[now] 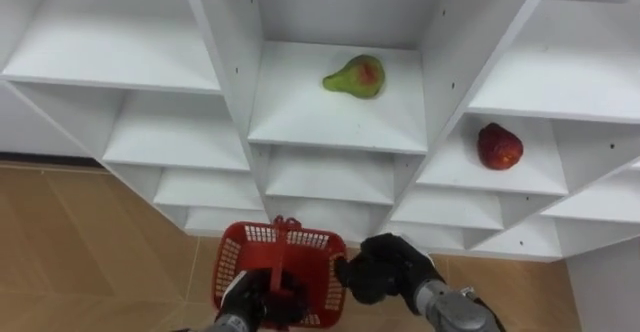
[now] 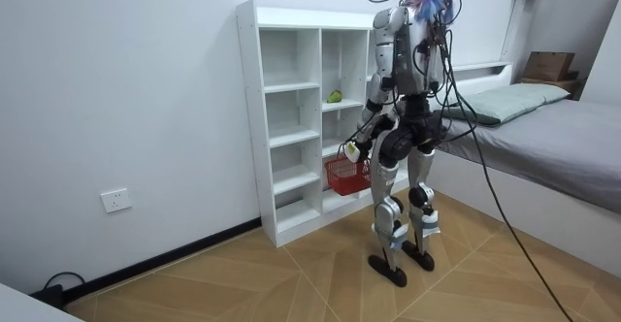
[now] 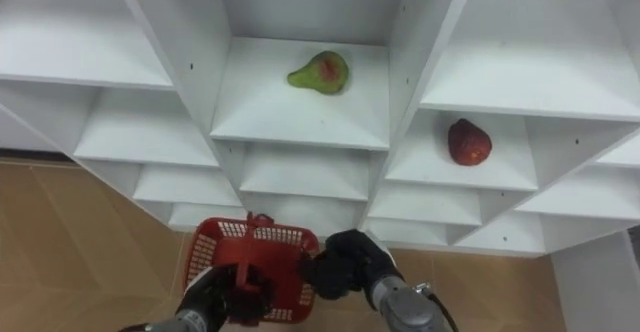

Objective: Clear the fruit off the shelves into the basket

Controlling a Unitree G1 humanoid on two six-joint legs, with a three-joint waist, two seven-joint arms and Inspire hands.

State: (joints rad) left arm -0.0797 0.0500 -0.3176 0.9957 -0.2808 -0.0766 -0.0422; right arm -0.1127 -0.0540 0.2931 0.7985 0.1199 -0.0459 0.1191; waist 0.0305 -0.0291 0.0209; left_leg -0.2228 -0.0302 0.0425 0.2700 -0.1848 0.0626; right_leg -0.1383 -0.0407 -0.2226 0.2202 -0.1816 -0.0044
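Your left hand (image 1: 262,297) sat at 6 o'clock in the eye views, fingers curled round the upright handle of the red basket (image 1: 232,262). Your right hand (image 1: 385,267) was at the basket's 3 o'clock rim, fingers curled in with nothing visible in them. Whether it touched the rim, you could not tell.

The basket was red plastic mesh and hung low in front of the closet (image 1: 330,122), with no fruit seen inside it.

Up at 12 o'clock from the hands, the pear (image 1: 355,76) lay on its side on a shelf in the middle column. Its long axis ran roughly 9 to 3 o'clock, with the narrow neck toward 9 and the fat end toward 3. It was green, with a red-orange blush on the upper face.

At about 2 o'clock from the hands, the red fruit (image 1: 499,146) sat on a shelf in the right column, one level lower than the pear and well apart from it. It was dark glossy red and tapered. Its long axis ran near 12 to 6 o'clock, and the narrower end seemed to be toward 12.

In the room view you stood upright facing the white closet, with the basket at hip height and a bed (image 2: 543,128) behind you at that view's 3 o'clock.
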